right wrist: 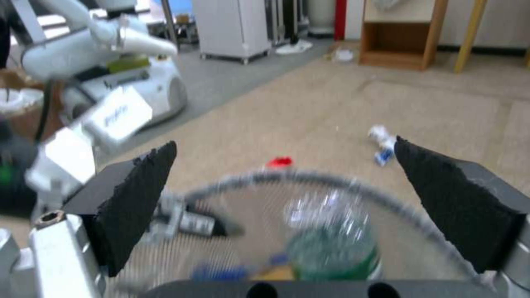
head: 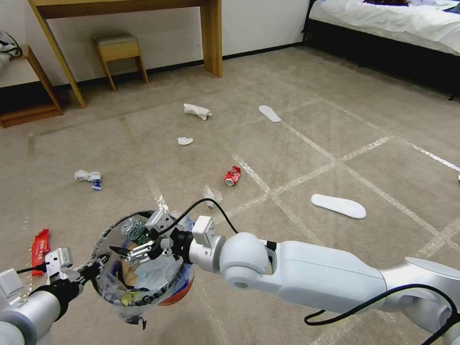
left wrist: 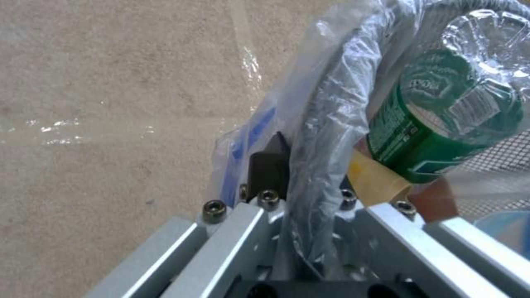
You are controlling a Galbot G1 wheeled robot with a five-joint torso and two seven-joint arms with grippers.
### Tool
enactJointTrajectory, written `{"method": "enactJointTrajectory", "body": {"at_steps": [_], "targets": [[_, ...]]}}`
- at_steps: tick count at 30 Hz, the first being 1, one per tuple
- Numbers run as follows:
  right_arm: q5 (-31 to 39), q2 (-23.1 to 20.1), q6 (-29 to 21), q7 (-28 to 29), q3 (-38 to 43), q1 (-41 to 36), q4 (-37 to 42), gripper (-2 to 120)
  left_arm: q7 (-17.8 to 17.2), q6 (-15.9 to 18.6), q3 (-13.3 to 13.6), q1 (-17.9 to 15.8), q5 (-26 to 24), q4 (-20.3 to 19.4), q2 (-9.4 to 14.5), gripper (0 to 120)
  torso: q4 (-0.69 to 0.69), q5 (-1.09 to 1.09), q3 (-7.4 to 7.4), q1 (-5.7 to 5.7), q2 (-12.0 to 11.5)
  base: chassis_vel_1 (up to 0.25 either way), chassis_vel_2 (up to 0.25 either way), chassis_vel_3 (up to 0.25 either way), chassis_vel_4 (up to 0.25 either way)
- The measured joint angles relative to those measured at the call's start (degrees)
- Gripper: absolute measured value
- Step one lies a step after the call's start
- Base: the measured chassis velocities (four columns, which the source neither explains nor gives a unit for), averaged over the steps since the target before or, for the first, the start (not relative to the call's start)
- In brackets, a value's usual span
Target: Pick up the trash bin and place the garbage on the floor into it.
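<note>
Litter lies scattered over the floor (head: 306,158), a beige carpet crossed by shiny tape lines: a crushed red can (head: 232,175) near the middle, a crumpled clear wrapper (head: 212,195) just ahead of the bin, two small white tissues (head: 197,110) farther off, a white and blue crumpled piece (head: 89,177) to the left, a flat red wrapper (head: 40,246) at the left edge, and two flat white slippers (head: 338,205) to the right. The trash bin (head: 111,286), lined with a crinkly clear bag with blue print, hangs above the carpet in front of the robot and already holds a clear plastic bottle with a green label (left wrist: 442,136), paper and tissue. The left gripper (head: 96,266) is clamped on the bin's near-left rim, its fingers pinching the dark rim and the bag together. The right gripper (head: 125,252) reaches across from the right and hovers over the bin's mouth, its dark pads (right wrist: 138,194) spread wide apart with nothing between them. Along the far wall stand a wooden worktop leg (head: 212,38), a small stool (head: 120,52) and a low shelf (head: 28,96); a bed (head: 397,24) with white bedclothes fills the far right corner.
</note>
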Motion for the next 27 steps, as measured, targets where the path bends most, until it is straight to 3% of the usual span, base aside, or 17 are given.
{"method": "enactJointTrajectory", "body": {"at_steps": [10,16,24,26,27], "targets": [[2.0,0.1,-0.2,0.0,5.5,1.3,2.0,100,0.0,0.0,-0.1,0.1,0.1,-0.1,-0.1,1,0.0,0.0,0.0,0.0,0.0,0.0,0.0,0.0,0.0],[3.2,-2.1,-0.3,0.0,11.3,1.5,3.3,100,0.0,0.0,-0.8,0.6,0.1,-0.4,0.0,1,0.01,0.0,0.0,0.0,0.0,0.0,0.0,0.0,0.0],[3.7,-7.3,0.4,0.6,26.3,-3.1,4.4,100,0.1,0.0,-2.3,1.0,0.0,-0.5,0.1,1,0.01,0.01,0.0,0.0,0.0,0.0,0.0,0.0,0.0],[2.5,-10.6,1.9,0.5,36.0,-9.5,5.4,100,0.2,0.0,-2.7,1.1,0.2,-0.3,0.2,1,-0.01,0.02,0.0,0.0,0.0,0.0,0.0,0.0,0.0],[2.5,-10.6,1.9,0.5,36.0,-9.5,5.4,100,0.2,0.0,-2.7,1.1,0.2,-0.3,0.2,1,-0.01,0.02,0.0,0.0,0.0,0.0,0.0,0.0,0.0]]}}
